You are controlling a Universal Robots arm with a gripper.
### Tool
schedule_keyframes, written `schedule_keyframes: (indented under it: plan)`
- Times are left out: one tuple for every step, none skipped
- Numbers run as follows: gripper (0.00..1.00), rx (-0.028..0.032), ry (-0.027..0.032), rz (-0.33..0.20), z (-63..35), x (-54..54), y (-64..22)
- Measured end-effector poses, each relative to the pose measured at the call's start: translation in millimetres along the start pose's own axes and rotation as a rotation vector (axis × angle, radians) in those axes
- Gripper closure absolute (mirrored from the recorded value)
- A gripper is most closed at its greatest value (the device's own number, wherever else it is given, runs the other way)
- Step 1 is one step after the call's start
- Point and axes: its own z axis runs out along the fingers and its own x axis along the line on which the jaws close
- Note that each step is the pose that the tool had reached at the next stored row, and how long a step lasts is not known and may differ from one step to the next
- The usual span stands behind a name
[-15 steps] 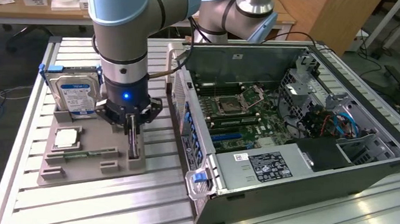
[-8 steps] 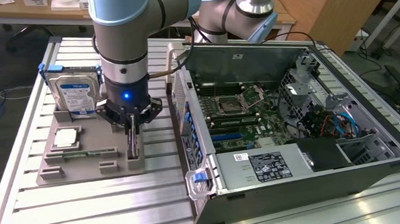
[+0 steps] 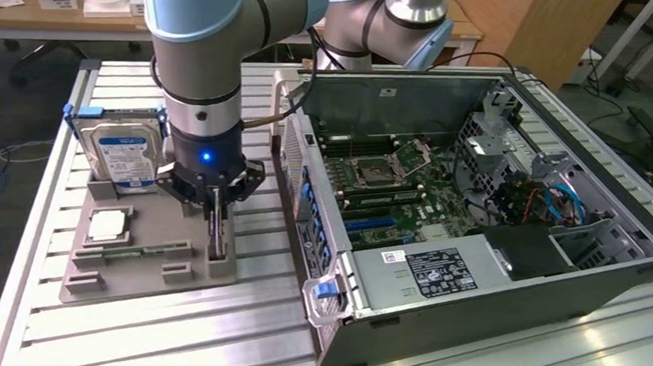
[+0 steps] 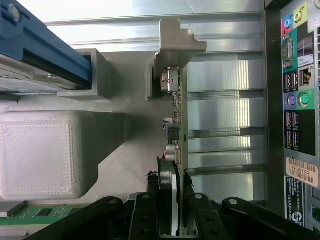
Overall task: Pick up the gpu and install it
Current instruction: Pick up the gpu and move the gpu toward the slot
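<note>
Gripper [image 4: 176, 175] fingers [image 4: 165, 200] clamp the gpu [image 4: 179, 125] edge-on. Card stands in grey holder [image 4: 125, 165], bracket end away from fingers. Case [image 4: 300, 100] ports just beside.

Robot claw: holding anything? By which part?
Black gripper pinches the thin green circuit card with pale metal bracket by its top edge, upright in the grey holder.

Your work surface: one table [image 3: 180, 344] of ribbed pale-metal slats, bright with reflections. You have two items standing directly on it.

1. A grey moulded parts tray [image 3: 127, 283], flat on the slats at the exterior view's left.
2. A dark computer case [image 3: 500, 317], lying on its side with the open face up, at the exterior view's right. It is near the tray, with bare slats showing between them.
</note>
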Motion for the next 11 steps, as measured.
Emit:
schedule_keyframes:
  plan:
    - [0.72,0.0000,0.0001,0.000,-0.7,0.0,0.0]
    - [0.72,-0.0002,0.0002,0.000,-2.3,0.0,0.1]
    - [0.72,-0.0004,0.0003,0.000,-3.9,0.0,0.1]
    - [0.72,-0.0004,0.0002,0.000,-5.2,0.0,0.2]
    - [0.72,-0.0004,0.0002,0.000,-6.3,0.0,0.2]
    - [0.72,-0.0004,0.0003,0.000,-7.5,0.0,0.3]
    - [0.72,-0.0004,0.0002,0.000,-8.7,0.0,0.3]
    - [0.72,-0.0005,0.0002,0.000,-10.0,0.0,0.3]
    - [0.72,-0.0004,0.0002,0.000,-11.5,0.0,0.4]
    - [0.72,-0.0004,0.0003,0.000,-12.8,0.1,0.5]
    - [0.72,-0.0004,0.0003,0.000,-14.1,0.0,0.5]
